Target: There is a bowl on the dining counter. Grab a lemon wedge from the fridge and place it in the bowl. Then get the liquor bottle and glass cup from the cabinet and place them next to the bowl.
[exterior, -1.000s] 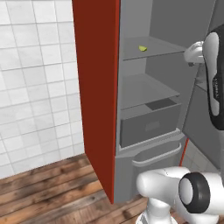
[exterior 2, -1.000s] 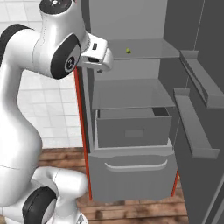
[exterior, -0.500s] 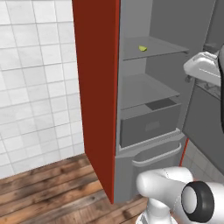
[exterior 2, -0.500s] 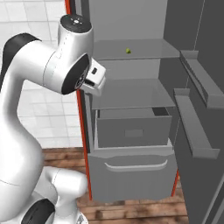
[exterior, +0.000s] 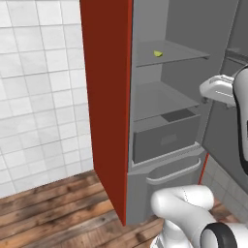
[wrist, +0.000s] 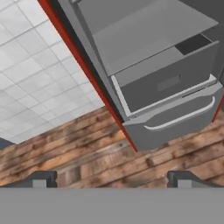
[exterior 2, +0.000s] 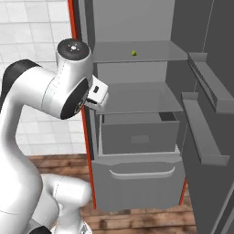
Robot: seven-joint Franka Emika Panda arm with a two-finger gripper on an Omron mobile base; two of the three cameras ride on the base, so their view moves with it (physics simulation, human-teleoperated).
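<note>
White-tiled wall (exterior: 38, 97), plank floor (wrist: 87, 157) — open fridge (exterior 2: 137, 137), lemon wedge (exterior: 158, 54) shelved — pincer (wrist: 112, 178) spread wide.

Lemon wedge (exterior: 158, 54) on upper fridge shelf (exterior: 180, 54).

To my left runs a wall of white square tiles (exterior: 34, 97) with pale grey grout, evenly lit and free of shadow. Below me lies a wood plank floor (wrist: 78, 153) in mixed brown tones, its boards meeting the tiled wall at the base. A tall red side panel (exterior: 106, 97) rises from that floor, and a patch of darker tiling (exterior: 220, 177) shows low down past it.
</note>
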